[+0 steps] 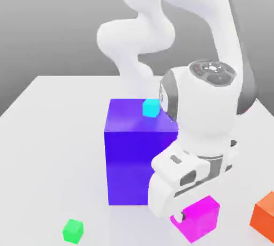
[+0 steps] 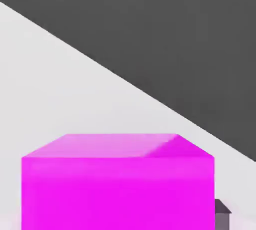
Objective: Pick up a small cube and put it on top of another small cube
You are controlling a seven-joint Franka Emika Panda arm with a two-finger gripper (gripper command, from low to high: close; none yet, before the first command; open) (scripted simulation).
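Observation:
A magenta cube (image 1: 202, 217) is held tilted off the white table near the front, right of centre in the exterior view. My gripper (image 1: 184, 217) is shut on it. In the hand view the magenta cube (image 2: 117, 184) sits close in front, with one dark finger (image 2: 222, 215) against its side. A small cyan cube (image 1: 151, 107) rests on top of a tall blue block (image 1: 134, 159). A small green cube (image 1: 73, 230) lies on the table at the front on the exterior view's left.
An orange cube (image 1: 265, 215) sits at the exterior view's right edge. The tall blue block stands just beside my hand, toward the exterior view's left. The white table (image 1: 48, 148) stretches open to the left of the blue block.

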